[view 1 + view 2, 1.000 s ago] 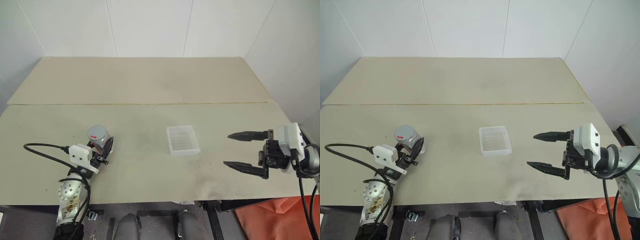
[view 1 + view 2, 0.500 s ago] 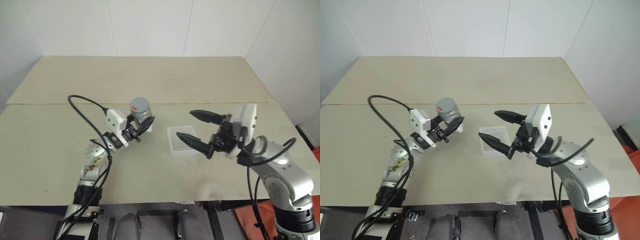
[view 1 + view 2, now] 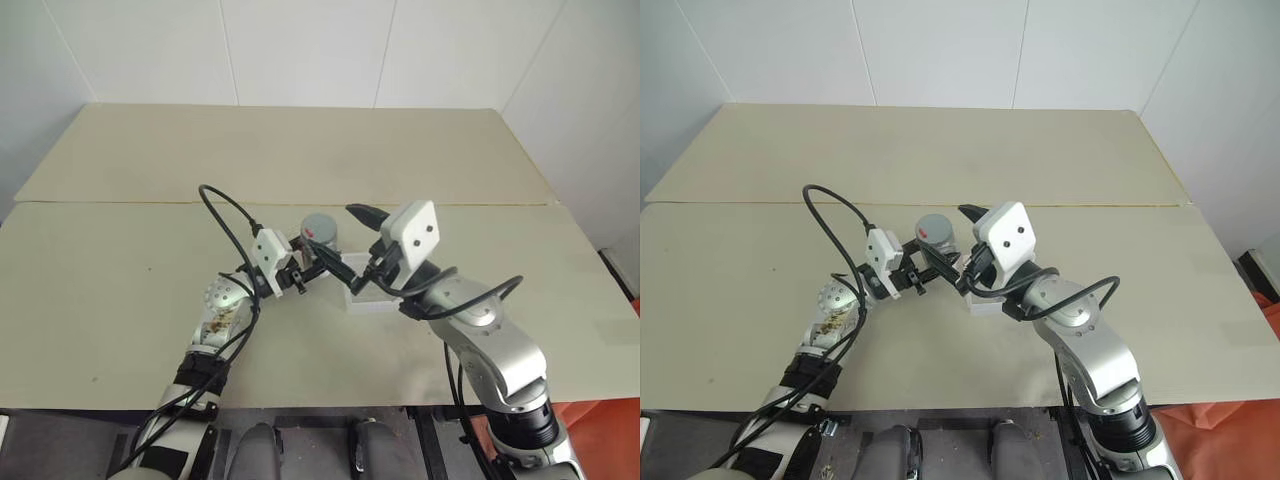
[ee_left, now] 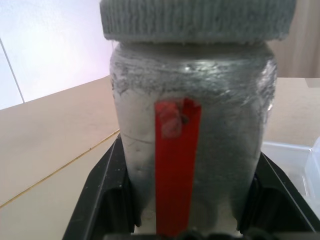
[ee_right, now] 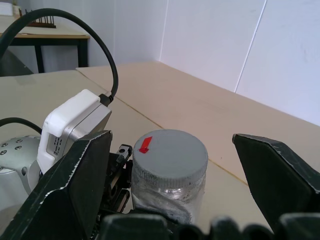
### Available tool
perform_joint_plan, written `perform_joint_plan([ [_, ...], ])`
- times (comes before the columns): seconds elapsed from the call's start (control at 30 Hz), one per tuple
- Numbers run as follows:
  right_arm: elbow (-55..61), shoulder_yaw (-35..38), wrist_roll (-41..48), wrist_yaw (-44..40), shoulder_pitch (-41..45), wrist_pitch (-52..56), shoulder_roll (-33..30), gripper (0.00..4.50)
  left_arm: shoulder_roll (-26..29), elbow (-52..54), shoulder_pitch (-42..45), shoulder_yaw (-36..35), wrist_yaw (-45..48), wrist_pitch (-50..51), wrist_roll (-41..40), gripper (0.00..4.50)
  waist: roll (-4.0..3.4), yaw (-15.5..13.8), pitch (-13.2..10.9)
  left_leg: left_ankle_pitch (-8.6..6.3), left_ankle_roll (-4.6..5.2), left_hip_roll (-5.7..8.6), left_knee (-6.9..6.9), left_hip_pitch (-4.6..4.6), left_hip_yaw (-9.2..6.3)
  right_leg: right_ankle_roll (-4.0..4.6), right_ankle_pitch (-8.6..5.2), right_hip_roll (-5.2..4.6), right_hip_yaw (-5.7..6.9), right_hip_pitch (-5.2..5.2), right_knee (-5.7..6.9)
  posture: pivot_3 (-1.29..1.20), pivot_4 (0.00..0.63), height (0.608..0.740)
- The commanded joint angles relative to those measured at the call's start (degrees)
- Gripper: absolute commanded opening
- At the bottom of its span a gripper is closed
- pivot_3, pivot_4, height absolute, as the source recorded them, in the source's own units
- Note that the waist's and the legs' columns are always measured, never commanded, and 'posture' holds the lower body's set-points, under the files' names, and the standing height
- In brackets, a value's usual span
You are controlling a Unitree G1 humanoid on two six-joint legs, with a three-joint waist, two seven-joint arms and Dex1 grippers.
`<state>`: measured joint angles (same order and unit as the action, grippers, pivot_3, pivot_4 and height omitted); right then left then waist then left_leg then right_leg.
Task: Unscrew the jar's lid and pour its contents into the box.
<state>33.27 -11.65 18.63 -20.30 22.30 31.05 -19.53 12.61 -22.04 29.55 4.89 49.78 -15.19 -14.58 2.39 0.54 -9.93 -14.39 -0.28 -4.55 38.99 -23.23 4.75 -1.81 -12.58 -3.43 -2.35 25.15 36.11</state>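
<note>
My left gripper (image 3: 318,252) is shut on the jar (image 3: 321,230), a silvery-grey cylinder held upright above the table beside the box. A red strip runs down the jar's side (image 4: 176,165). The lid (image 5: 170,152) sits on the jar, grey and ribbed at the rim, with a small red mark on top. My right gripper (image 3: 355,248) is open, its black fingers (image 5: 82,185) standing wide on either side of the lid without touching it. The box (image 3: 370,298), a shallow translucent tray, lies on the table under the right gripper, partly hidden by it.
The beige table (image 3: 120,290) stretches wide to both sides, with a seam (image 3: 120,203) running across it toward the back. White walls close off the far side and the right. A black cable (image 3: 225,215) loops up from the left wrist.
The left gripper has carried the jar up and to the right, from the table's left to beside the box. The right gripper has swung in from the right to flank the lid.
</note>
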Motion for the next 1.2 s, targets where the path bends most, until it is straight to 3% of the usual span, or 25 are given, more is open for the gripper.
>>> perform_joint_plan([
  [0.03,-0.27,-0.54,-1.16,-0.69,1.35,-0.4,0.46,4.5,-0.2,3.11,0.3,0.26,0.26,-1.25,0.18,2.04,0.0,0.1,0.0,0.0,0.0,0.0,0.0,0.01,0.0,0.01,0.02,0.0,0.0,0.0,0.01,0.0,0.15,0.74],
  [0.63,-6.24,-2.03,-5.4,-2.73,3.14,-4.05,4.74,4.5,0.47,9.72,-4.13,0.18,-1.24,1.49,-0.35,2.04,-0.01,0.14,0.0,0.04,0.04,0.0,0.01,0.02,-0.01,0.0,0.1,0.01,-0.01,-0.01,0.01,0.0,0.15,0.74],
  [0.83,-6.4,-2.34,-6.37,-3.14,2.84,-5.16,5.54,2.8,0.31,9.91,-4.46,0.36,-1.07,2.26,-0.83,2.04,-0.01,0.15,0.01,0.05,0.04,0.0,0.02,0.03,-0.01,0.01,0.1,0.01,-0.02,-0.01,0.04,0.0,0.15,0.74],
  [1.07,-6.53,-0.52,-3.64,-5.78,2.62,-5.53,5.68,2.8,0.66,11.7,-4.99,0.8,1.05,4.18,-2.95,2.04,-0.01,0.15,0.01,0.05,0.04,0.0,0.02,0.03,-0.01,0.01,0.11,0.01,-0.02,-0.01,0.03,0.0,0.15,0.74],
  [1.2,-8.99,3.01,4.77,-19.13,3.83,-8.41,1.79,2.8,2.93,17.58,-7.34,1.62,5.97,8.5,-7.15,2.04,-0.01,0.18,0.01,0.05,0.04,0.0,0.02,0.03,-0.01,0.0,0.11,0.01,-0.02,-0.02,0.01,0.0,0.15,0.74],
])
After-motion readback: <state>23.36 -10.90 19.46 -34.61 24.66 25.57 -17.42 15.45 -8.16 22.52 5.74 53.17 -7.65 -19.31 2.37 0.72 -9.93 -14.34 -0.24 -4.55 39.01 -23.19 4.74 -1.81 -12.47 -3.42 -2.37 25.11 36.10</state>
